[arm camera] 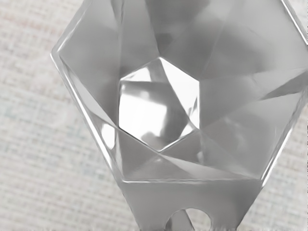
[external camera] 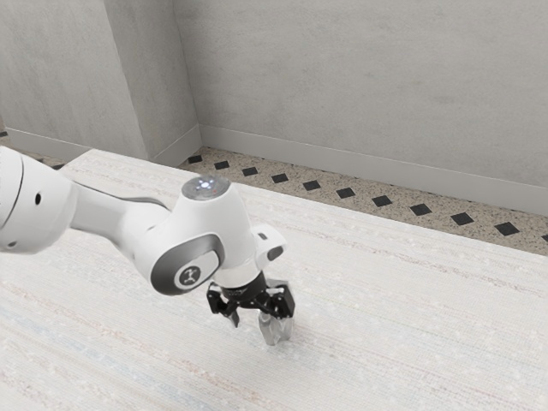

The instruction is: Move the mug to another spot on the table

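In the exterior view, my gripper (external camera: 255,318) hangs low over the table (external camera: 411,334), pointing down. The mug (external camera: 276,330) is straight beneath it, a little toward the exterior view's right. It stands upright, its base at or just off the surface. I cannot tell whether my hand is closed on it or merely around it. The table's far edge runs along the floor (external camera: 385,201). Bare tabletop lies toward the exterior view's right and toward the camera, so I judge either way safe for a slide or carry.

In the wrist view, I look straight down the mug's (arm camera: 159,110) mouth to its six-sided bottom. Its long axis lines up with my hand. Table (arm camera: 29,144) shows past its rim.
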Robot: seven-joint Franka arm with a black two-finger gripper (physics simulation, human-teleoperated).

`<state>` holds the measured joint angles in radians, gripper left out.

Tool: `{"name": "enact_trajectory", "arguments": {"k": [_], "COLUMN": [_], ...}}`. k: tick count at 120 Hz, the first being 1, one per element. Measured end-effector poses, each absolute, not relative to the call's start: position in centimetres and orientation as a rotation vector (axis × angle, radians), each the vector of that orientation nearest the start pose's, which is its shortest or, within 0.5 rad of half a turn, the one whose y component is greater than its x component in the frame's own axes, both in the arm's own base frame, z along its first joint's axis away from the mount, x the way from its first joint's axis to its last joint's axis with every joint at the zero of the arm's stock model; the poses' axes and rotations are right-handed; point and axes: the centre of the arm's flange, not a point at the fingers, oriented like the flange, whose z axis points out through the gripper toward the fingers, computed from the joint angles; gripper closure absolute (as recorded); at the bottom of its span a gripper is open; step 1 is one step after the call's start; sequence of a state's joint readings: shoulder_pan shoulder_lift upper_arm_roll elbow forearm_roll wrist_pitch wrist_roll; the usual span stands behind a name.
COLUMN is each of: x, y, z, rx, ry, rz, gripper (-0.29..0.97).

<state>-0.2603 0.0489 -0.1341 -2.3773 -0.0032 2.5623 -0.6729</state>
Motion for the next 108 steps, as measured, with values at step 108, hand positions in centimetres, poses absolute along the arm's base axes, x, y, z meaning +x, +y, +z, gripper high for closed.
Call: {"name": "enact_trajectory", "arguments": {"k": [108], "x": [48.5], "y": [-19.7], "z": [27.6], "rx": [-3.207], "ry": [-0.346], "rz": [-0.211], "gripper": [0.02]}}
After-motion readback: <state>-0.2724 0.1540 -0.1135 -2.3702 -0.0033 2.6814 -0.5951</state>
